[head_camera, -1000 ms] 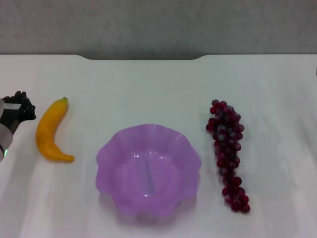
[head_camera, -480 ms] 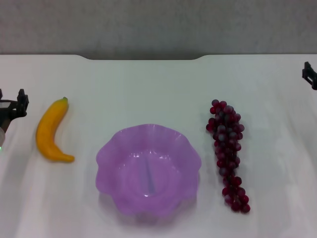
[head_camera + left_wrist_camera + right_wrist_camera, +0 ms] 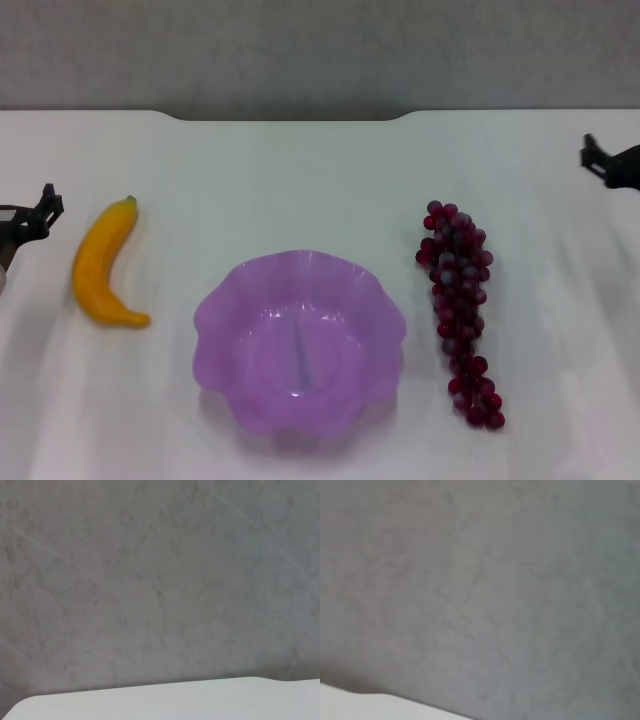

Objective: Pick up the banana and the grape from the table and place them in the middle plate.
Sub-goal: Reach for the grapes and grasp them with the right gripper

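In the head view a yellow-orange banana (image 3: pixel 103 265) lies on the white table (image 3: pixel 300 190) at the left. A long bunch of dark red-purple grapes (image 3: pixel 460 310) lies at the right. The light purple scalloped plate (image 3: pixel 215 330) sits between them near the front, with nothing in it. My left gripper (image 3: pixel 30 222) shows at the left edge, just left of the banana and apart from it. My right gripper (image 3: pixel 605 162) shows at the right edge, beyond and to the right of the grapes. The wrist views show only the grey wall and a strip of table edge (image 3: pixel 165 700).
The table's far edge has a shallow notch (image 3: pixel 290 117) in the middle against a grey wall (image 3: pixel 320 50). Bare tabletop lies behind the plate and between the fruit.
My right gripper has come into view at the right edge and moved inward. My left gripper has shifted slightly at the left edge. The fruit and plate have not moved.
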`<state>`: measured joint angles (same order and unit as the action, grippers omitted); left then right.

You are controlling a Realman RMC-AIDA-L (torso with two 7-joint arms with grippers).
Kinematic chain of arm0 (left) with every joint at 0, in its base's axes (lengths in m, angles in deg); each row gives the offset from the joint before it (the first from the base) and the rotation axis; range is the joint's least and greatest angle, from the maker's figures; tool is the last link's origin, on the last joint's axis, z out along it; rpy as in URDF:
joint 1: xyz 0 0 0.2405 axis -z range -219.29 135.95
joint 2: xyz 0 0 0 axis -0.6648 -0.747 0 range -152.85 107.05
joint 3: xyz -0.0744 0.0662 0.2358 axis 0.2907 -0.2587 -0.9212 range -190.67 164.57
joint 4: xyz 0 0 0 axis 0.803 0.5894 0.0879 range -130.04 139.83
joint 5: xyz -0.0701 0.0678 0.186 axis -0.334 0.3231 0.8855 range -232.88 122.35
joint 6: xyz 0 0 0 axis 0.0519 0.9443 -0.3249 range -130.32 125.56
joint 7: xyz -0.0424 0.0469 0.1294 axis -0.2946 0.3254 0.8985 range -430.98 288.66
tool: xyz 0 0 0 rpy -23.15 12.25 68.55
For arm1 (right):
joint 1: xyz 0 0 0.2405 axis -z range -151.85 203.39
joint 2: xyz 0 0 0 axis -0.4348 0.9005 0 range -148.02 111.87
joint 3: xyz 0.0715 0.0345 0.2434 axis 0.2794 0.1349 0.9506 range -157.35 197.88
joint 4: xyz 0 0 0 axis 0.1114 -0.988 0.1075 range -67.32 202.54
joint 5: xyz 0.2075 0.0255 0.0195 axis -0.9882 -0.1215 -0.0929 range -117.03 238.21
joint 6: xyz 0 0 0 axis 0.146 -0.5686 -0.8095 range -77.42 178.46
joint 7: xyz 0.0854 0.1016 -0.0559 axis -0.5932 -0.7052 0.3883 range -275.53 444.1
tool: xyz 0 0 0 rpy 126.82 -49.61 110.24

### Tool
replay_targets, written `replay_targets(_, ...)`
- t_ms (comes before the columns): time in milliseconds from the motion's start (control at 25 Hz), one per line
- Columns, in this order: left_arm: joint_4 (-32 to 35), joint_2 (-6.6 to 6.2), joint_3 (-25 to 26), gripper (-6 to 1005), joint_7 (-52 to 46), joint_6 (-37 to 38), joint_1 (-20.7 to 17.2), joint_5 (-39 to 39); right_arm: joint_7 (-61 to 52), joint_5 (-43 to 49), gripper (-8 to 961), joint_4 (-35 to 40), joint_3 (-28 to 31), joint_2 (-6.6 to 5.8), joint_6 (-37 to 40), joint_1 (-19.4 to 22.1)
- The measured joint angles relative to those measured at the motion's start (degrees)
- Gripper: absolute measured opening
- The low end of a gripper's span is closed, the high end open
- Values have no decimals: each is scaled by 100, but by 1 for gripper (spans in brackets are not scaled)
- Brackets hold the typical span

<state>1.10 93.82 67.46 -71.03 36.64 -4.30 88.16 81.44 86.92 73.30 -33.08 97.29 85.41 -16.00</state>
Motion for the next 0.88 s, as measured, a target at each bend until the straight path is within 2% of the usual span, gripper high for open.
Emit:
replay_targets(160, 2, 0, -8, 883, -1, 0, -2, 3, -26, 5, 899, -296, -343, 31, 11, -222)
replay_targets(440, 2, 6, -10, 882, -2, 0, -2, 7, -231, 581, 898, -847, -510, 71, 37, -594)
replay_targets(720, 1, 9, -9, 882, -4, 0, -6, 10, -1147, 1824, 897, -962, -491, 91, 49, -595)
replay_targets(880, 1, 5, -9, 882, -4, 0, -15, 10, -1379, 2124, 897, -998, -482, 98, 54, -540)
